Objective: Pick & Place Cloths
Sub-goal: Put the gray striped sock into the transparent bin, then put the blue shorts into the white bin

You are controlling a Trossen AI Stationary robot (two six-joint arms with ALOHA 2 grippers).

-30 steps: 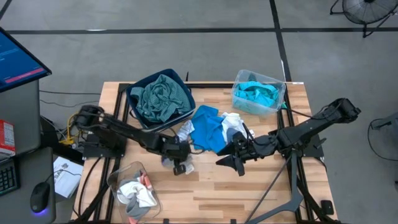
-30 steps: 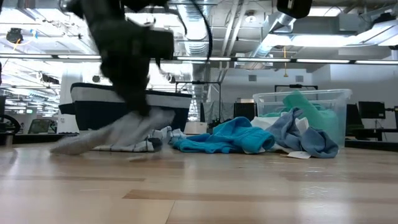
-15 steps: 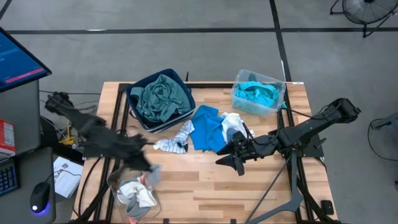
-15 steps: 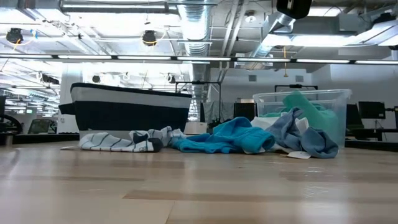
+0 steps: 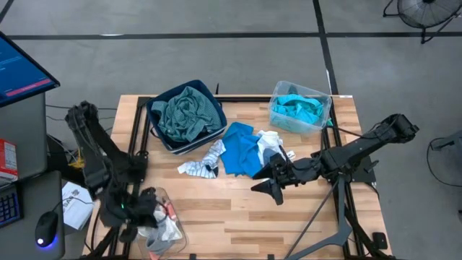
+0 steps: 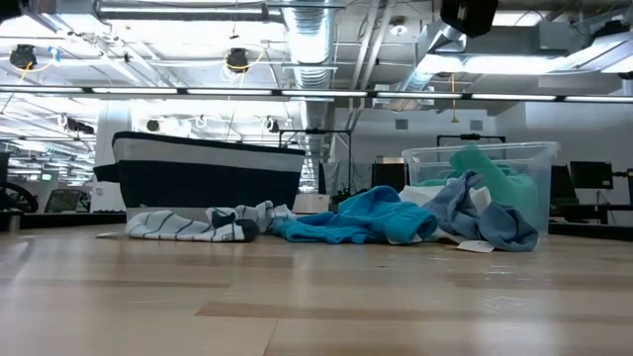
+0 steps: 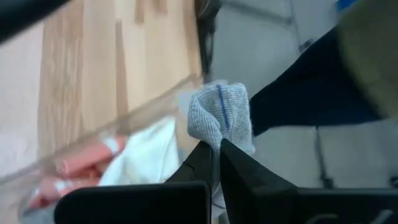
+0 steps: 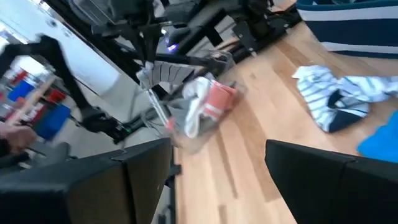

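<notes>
1. Over the worktop's (image 5: pixel 289 217) seven o'clock corner, the left claw (image 5: pixel 148 204) hangs above a clear plastic tub (image 5: pixel 170 238), its fingers pinched tight on a grey sock (image 7: pixel 221 115) with a thin blue stripe.
2. That sock dangles from the fingertips (image 7: pixel 211 158) just above the tub's rim, seen close up in the left wrist view.
3. Inside the tub lie white socks (image 5: pixel 162 227) and a coral-and-grey piece (image 5: pixel 167 209), bunched together.
4. At four o'clock from the worktop's middle, the right claw (image 5: pixel 268 189) waits well above the wood, jaws part open and holding nothing, pointing toward nine o'clock.
5. Dead centre sits the loose pile: a bright blue top (image 5: pixel 242 149), with a white-and-grey bundle (image 5: pixel 273 144) touching it on the three o'clock side.
6. Just beside the blue top, toward nine o'clock, a striped white-and-grey cloth (image 5: pixel 202 162) lies flat on the wood.
7. At eleven o'clock the dark blue square bin (image 5: pixel 160 137) holds the crumpled teal-green shirt (image 5: pixel 186 112), filling it nearly to the rim.
8. At one o'clock a second clear tub (image 5: pixel 278 115) carries turquoise fabric (image 5: pixel 297 108).
9. From the low view, the striped cloth (image 6: pixel 193 224), blue top (image 6: pixel 366 218) and a slate-blue garment (image 6: pixel 490 222) line up across the worktop, with the bin (image 6: pixel 203 173) and the tub (image 6: pixel 495 173) behind.
</notes>
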